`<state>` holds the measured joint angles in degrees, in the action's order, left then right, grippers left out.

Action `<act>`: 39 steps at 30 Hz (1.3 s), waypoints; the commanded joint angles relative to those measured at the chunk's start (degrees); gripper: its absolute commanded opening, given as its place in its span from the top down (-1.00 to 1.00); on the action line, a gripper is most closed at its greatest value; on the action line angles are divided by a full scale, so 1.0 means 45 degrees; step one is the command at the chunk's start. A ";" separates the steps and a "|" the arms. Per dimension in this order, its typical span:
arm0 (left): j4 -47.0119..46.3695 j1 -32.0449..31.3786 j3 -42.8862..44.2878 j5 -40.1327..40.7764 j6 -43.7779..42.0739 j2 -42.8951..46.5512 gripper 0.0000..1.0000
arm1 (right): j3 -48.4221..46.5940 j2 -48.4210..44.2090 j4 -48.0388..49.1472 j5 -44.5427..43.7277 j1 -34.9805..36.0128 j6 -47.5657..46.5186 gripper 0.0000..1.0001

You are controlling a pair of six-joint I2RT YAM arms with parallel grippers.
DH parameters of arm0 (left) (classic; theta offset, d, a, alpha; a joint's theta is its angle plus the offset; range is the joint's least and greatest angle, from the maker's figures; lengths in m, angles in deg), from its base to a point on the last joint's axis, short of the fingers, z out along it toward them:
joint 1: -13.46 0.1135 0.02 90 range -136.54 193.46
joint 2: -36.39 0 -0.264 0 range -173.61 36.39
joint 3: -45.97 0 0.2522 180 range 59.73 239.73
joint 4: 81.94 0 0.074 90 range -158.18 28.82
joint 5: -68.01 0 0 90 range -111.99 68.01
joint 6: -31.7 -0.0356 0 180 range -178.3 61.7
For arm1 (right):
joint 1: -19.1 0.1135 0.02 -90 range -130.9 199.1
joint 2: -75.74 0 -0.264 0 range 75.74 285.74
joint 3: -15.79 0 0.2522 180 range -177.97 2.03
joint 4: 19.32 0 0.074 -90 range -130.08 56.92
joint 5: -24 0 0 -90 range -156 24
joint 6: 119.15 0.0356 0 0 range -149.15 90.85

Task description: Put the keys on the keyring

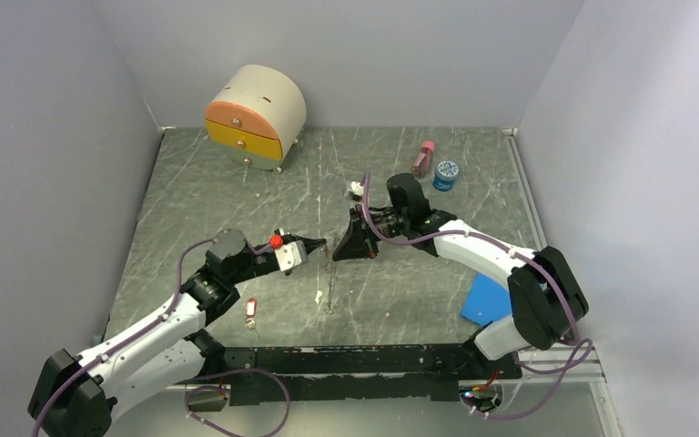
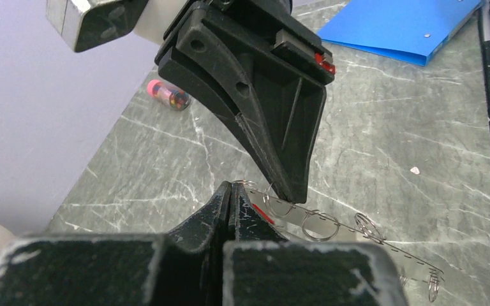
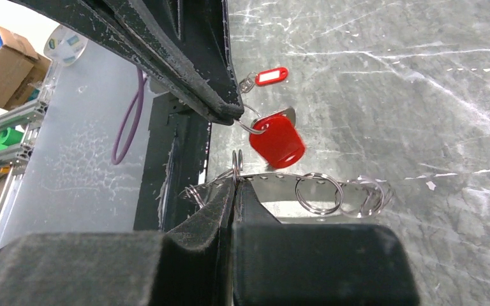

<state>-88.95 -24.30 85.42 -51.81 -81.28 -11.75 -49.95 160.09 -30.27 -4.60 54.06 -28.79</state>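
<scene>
Nearest the arm bases, a spare key with a red tag lies flat on the surface, untouched, so at least one key is still to be done. Further to the right on that near side lies a blue folder. At mid-surface the two arms meet tip to tip, and this looks like the threading step. The left end effector is pinched together on the small split ring of the held key, whose red tag hangs free below the tips. The right end effector is clamped on the keyring, a thin pale metal band with holes that already carries several silver split rings. The gripped end sits just beside the key's ring, close but apart. The key does not appear to be threaded yet. The next move probably calls for a small, well-aligned approach that brings the split ring onto the band's free end, with the right arm holding steady. The band is thin and trails loose toward the near edge, so it may swing or flex. Beyond the arms the grey marbled surface runs back to a pink bottle and a blue-lidded jar near the far right. A rounded drawer chest stands at the far left. Plain pale walls close in three sides.
</scene>
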 commanded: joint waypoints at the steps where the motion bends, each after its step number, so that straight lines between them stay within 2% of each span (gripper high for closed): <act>1: -0.0675 -0.0053 -0.0070 -0.0915 0.0112 0.0063 0.95 | -0.0420 -0.0061 0.0262 0.0698 -0.0035 -0.0379 1.00; 22: 0.0064 -0.0052 -0.0119 -0.2271 -0.0141 -0.0326 0.95 | -0.0339 -0.0130 0.0614 0.0983 -0.0071 -0.0166 1.00; 39: 0.0973 -0.0058 0.0002 -0.1607 0.0033 0.0233 0.95 | -0.0051 -0.0269 0.1363 0.1210 -0.0095 0.0388 1.00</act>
<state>-85.61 -24.30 85.12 -59.59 -81.50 -11.67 -49.98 160.18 -28.15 -2.30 53.77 -27.39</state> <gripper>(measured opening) 0.031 0.014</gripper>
